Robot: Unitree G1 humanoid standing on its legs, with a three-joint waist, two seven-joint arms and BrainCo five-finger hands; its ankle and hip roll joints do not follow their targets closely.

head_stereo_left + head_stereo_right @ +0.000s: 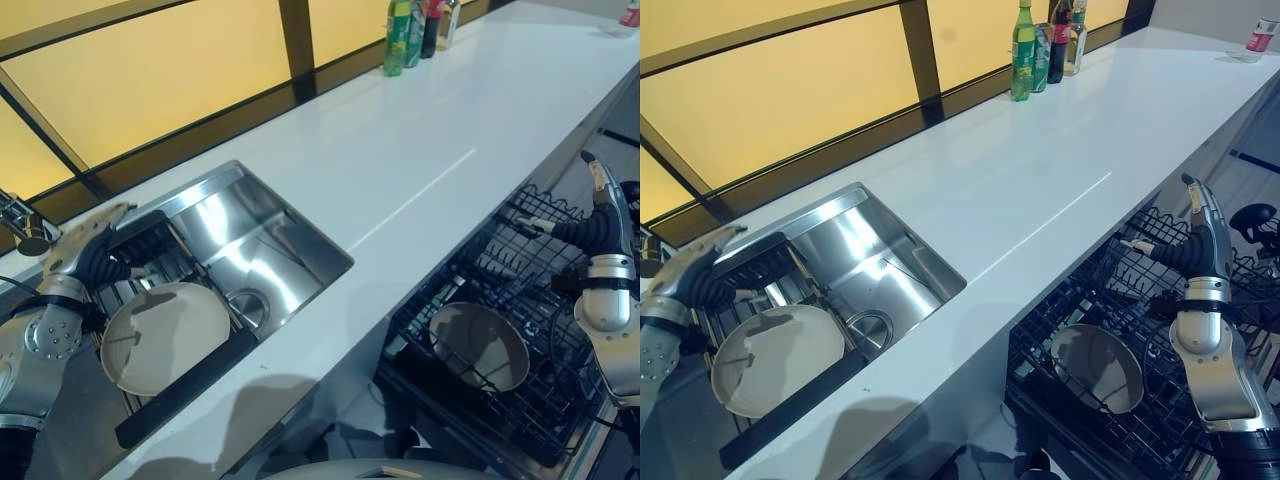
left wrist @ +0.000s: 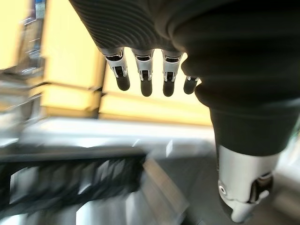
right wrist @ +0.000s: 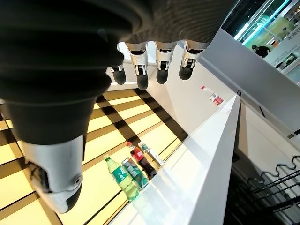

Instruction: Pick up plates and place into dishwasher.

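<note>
A cream plate [image 1: 165,338] lies flat on the black rack [image 1: 190,385] in the steel sink [image 1: 260,250]. A second cream plate [image 1: 478,345] leans in the black wire dishwasher rack [image 1: 520,290] pulled out below the counter. My left hand [image 1: 85,250] hovers over the sink's left side, just beyond the first plate, its fingers [image 2: 143,75] straight and holding nothing. My right hand [image 1: 598,215] is raised over the right part of the dishwasher rack, its fingers [image 3: 159,61] extended and empty.
A long white counter [image 1: 440,130] runs between sink and dishwasher. Bottles [image 1: 415,30] stand at its far end by the yellow window wall. A tap [image 1: 25,228] stands at the sink's left. A small red-and-white bottle [image 1: 1260,40] sits at the counter's far right corner.
</note>
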